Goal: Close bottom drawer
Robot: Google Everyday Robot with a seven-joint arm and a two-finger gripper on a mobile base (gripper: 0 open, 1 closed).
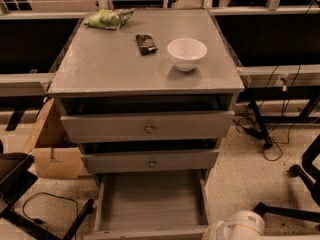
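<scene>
Firstly, gripper: not visible, lying beyond the lower edge of the camera view, so whether it is released or clenched cannot be told. White rounded arm segment [240, 226]: at the bottom edge, right of centre, just beside the right front corner of the bottom drawer; contact cannot be told. Bottom drawer [150, 199]: grey, lowest of three, pulled far out toward the camera with its bare floor showing and its front panel at the very bottom of the view. Middle drawer [115, 162]: grey, directly above, small round knob [152, 163] at centre, a dark gap along its top. Top drawer [100, 128]: grey, taller front, centre knob [149, 129], likewise a dark gap above it. Cabinet top [110, 64]: flat grey surface. White bowl [186, 53]: upright, right of centre on the top. Dark wrapped snack bar [145, 43]: lying flat, just left of the bowl, apart from it. Green bag [109, 19]: at the rear left edge of the top. Cardboard box [52, 144]: on the floor against the cabinet's left side. Black cables [265, 134]: on the speckled floor [240, 174] to the right.
</scene>
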